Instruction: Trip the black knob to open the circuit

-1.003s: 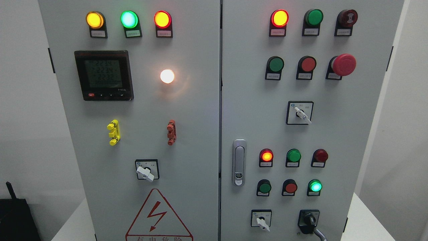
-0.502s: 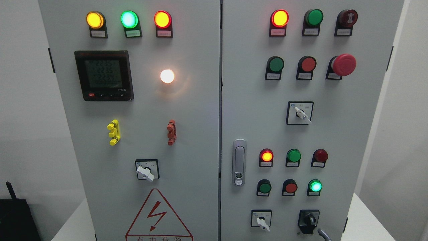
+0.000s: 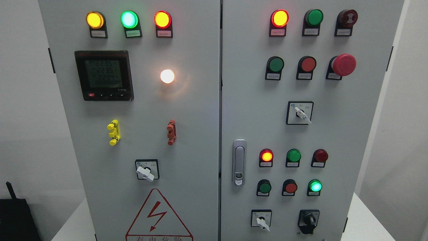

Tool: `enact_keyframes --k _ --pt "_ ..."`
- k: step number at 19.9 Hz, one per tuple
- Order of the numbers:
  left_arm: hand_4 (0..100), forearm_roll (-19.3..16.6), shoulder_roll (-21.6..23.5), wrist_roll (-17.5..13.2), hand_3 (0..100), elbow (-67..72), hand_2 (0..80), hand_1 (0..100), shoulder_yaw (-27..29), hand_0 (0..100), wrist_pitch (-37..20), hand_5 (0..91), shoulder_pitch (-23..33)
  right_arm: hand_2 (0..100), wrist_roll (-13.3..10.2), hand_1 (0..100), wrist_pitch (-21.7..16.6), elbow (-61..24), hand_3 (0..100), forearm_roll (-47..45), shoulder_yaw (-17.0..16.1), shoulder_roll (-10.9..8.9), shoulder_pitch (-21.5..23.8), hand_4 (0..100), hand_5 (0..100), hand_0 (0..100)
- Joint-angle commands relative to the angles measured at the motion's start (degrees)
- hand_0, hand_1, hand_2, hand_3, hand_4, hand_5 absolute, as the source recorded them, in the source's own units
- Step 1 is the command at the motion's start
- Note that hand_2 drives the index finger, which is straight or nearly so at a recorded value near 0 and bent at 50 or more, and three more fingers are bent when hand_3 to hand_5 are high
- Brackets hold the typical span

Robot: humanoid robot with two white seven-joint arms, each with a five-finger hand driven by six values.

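Observation:
The black knob (image 3: 309,220) sits on its black plate at the lower right of the grey cabinet's right door (image 3: 347,134). Its grip stands about upright, and nothing touches it. To its left is a white selector switch (image 3: 261,221) with its lever pointing down-right. Above the knob a green lamp (image 3: 315,186) is lit. Neither of my hands shows in the head view.
The left door (image 3: 194,110) carries a black meter (image 3: 104,75), a lit white lamp (image 3: 167,76), yellow and red clips, a white selector (image 3: 145,172) and a warning triangle. A silver door latch (image 3: 239,162) is near the seam. A red mushroom button (image 3: 343,64) juts out at upper right.
A grey fingertip that showed just below and right of the black knob has slid down and out of the bottom edge. The meter digits flickered.

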Motion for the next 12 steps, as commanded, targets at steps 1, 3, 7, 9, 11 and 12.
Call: enact_keyframes --k 1,3,7,9,11,12 --pt "0 -1.32 0.0 -0.02 0 0.0 0.0 39 0.0 12 0.06 0.0 0.0 0 0.09 0 -1.45 -3.44 98 -0.61 0.69 0.84 3.88 89 84 0" --pt "0 -1.32 0.0 -0.02 0 0.0 0.0 39 0.0 12 -0.03 0.0 0.0 0 0.09 0 -2.42 -3.61 91 -0.62 1.13 0.93 5.02 79 74 0" --pt "0 -1.32 0.0 -0.02 0 0.0 0.0 39 0.0 12 0.06 0.0 0.0 0 0.09 0 -3.65 -3.88 53 -0.7 1.4 1.02 6.17 45 42 0" --pt "0 -1.32 0.0 -0.02 0 0.0 0.0 39 0.0 12 0.06 0.0 0.0 0 0.53 0 -4.18 -3.88 43 -0.7 1.57 1.11 6.26 35 37 0" --pt "0 -1.32 0.0 -0.02 0 0.0 0.0 39 0.0 12 0.06 0.0 0.0 0 0.97 0 -4.27 -3.88 24 -0.7 1.83 1.11 6.52 19 27 0" --pt "0 -1.32 0.0 -0.02 0 0.0 0.0 39 0.0 12 0.06 0.0 0.0 0 1.15 0 -4.27 -3.88 14 -0.7 1.92 1.11 6.52 11 20 0"
